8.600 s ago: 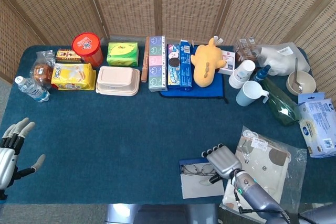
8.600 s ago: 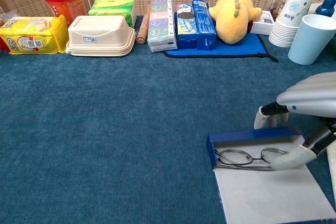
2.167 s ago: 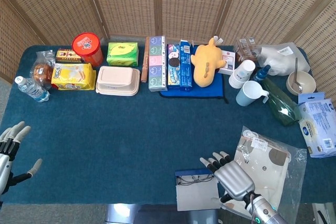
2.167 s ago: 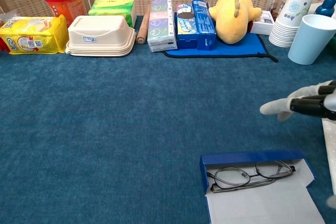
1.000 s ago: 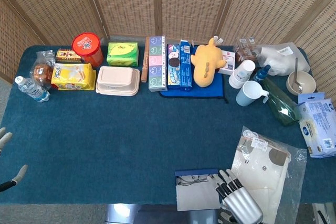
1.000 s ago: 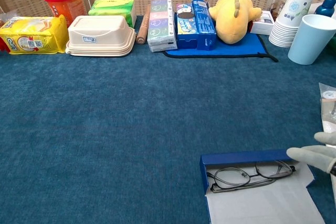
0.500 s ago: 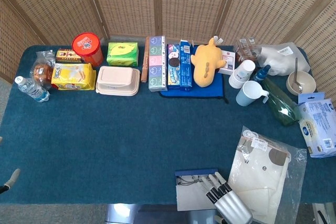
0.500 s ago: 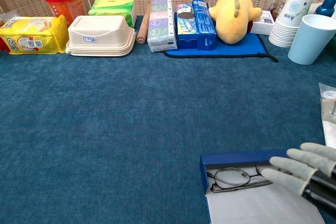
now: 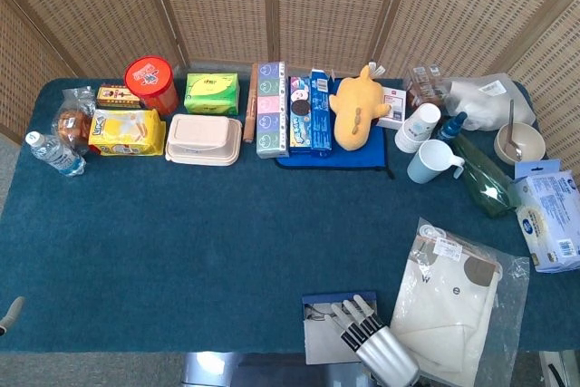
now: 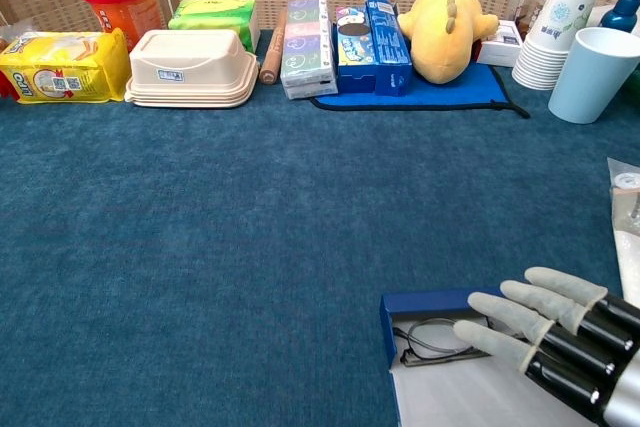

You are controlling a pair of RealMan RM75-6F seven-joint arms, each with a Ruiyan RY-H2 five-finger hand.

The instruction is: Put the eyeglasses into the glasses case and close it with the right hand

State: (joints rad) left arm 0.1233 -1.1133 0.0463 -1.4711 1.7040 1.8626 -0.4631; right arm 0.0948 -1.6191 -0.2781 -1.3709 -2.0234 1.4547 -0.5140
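Observation:
The glasses case (image 10: 430,301) is a blue tray lying open at the table's near edge, its white lid flap (image 10: 455,395) folded out toward me. The thin-framed eyeglasses (image 10: 432,340) lie inside it. My right hand (image 10: 547,332) reaches in from the right, fingers stretched out and apart over the case's right half, hiding part of the glasses and holding nothing. In the head view the right hand (image 9: 372,337) overlaps the case (image 9: 319,299). Of my left hand (image 9: 10,313) only one fingertip shows at the bottom left edge.
A plastic bag with white cloth (image 9: 453,301) lies right of the case. At the back stand a blue cup (image 10: 592,75), stacked paper cups (image 10: 555,32), a yellow plush (image 10: 445,22), boxes (image 10: 308,35) and a beige lunch box (image 10: 190,69).
My right hand has slid left across the case and now covers the right side of the glasses. My left hand has moved almost out of the head view.

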